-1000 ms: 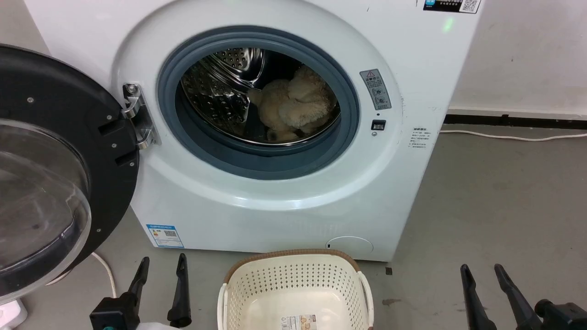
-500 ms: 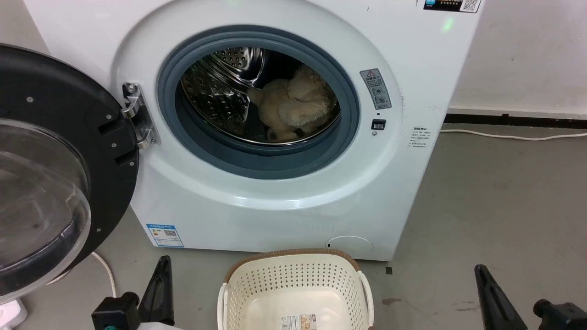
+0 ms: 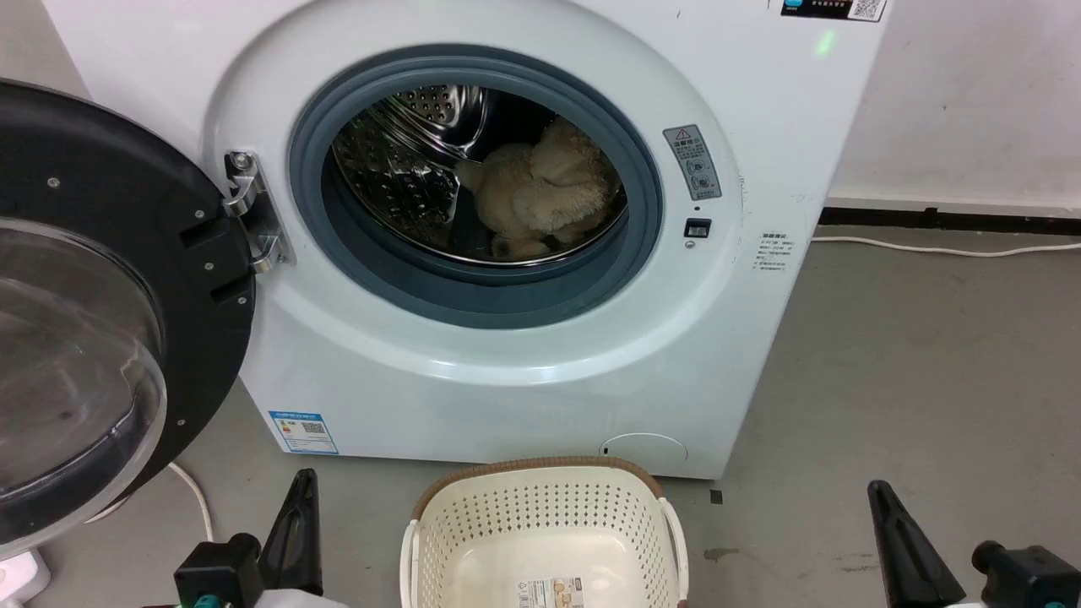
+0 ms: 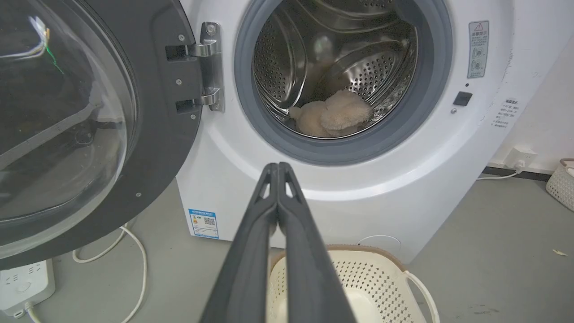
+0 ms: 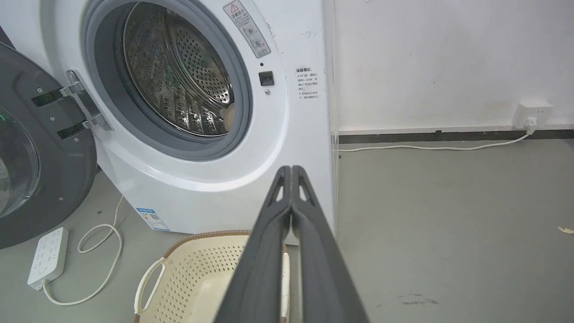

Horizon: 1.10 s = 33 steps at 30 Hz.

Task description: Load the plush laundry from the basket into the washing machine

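The beige plush laundry (image 3: 540,194) (image 4: 329,119) lies inside the steel drum of the white washing machine (image 3: 524,363) (image 4: 358,179) (image 5: 215,179), whose door stands open. In front of the machine, the cream basket (image 3: 540,528) (image 4: 381,287) (image 5: 197,278) sits on the floor with only a label sticker on its bottom. My left gripper (image 3: 302,483) (image 4: 278,167) is shut and holds nothing, low to the basket's left. On the basket's right, my right gripper (image 3: 878,491) (image 5: 291,169) is shut too, with nothing between its fingers.
The black-framed glass door (image 3: 101,321) (image 4: 89,121) swings out wide to the left. A white power strip (image 5: 47,255) (image 4: 27,282) and its cable (image 3: 198,502) lie on the floor under it. A wall socket (image 5: 531,114) and cord (image 3: 946,251) run along the right wall over grey floor.
Both grippers have gone from open to shut, with nothing taken between the fingers. The plush, basket and door have not moved.
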### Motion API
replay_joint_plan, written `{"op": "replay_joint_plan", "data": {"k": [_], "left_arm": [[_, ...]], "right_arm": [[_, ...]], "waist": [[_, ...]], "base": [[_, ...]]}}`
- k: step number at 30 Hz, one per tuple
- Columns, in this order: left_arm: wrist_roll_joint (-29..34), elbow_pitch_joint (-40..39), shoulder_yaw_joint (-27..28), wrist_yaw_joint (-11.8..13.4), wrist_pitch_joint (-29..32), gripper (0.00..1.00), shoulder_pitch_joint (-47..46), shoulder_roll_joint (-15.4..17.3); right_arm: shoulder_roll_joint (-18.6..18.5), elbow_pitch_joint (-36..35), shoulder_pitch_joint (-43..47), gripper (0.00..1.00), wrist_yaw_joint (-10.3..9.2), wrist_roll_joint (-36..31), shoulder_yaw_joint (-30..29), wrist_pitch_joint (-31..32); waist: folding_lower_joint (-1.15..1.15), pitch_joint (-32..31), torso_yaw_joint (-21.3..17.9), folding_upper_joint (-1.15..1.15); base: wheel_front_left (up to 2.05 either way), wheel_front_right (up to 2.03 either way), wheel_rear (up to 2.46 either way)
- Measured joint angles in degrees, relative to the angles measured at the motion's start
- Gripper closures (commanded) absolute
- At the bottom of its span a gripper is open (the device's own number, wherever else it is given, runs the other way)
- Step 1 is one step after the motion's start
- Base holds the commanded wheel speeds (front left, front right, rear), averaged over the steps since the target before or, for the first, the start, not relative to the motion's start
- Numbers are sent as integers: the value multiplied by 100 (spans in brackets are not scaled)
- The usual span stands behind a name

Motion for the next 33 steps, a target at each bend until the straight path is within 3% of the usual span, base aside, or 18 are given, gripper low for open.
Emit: {"op": "replay_joint_plan", "data": {"k": [33], "left_arm": [[517,-3,256,-222,278,100,-140,-258]], "right_arm": [[0,79,-245,100,0,-365,44,162]], "waist": [[0,44,-5,0]], "base": [[0,0,0]]}}
